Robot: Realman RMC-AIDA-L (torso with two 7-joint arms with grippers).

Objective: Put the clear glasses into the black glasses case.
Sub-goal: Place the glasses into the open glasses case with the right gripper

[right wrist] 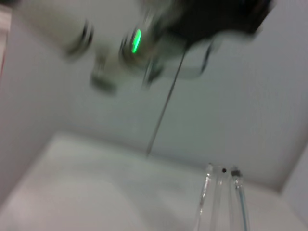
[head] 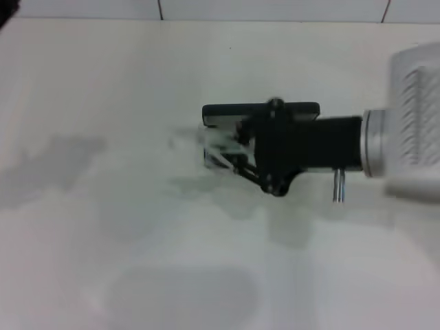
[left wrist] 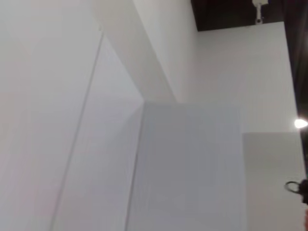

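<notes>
The black glasses case [head: 227, 111] lies mid-table in the head view, long side across, with a strip of light lining showing under its dark edge. My right arm reaches in from the right, partly covering the case. My right gripper [head: 230, 155] hangs just in front of the case's left half, shut on the clear glasses [head: 218, 146], which show as a pale transparent blur at the fingertips. In the right wrist view the folded thin arms of the clear glasses [right wrist: 222, 199] stick out close to the camera. My left gripper is a blur at the top of that view.
The white table [head: 103, 227] spreads wide to the left and front of the case. A tiled wall [head: 275, 8] runs along its far edge. The left wrist view shows mostly white walls [left wrist: 187, 163] and a dark ceiling strip.
</notes>
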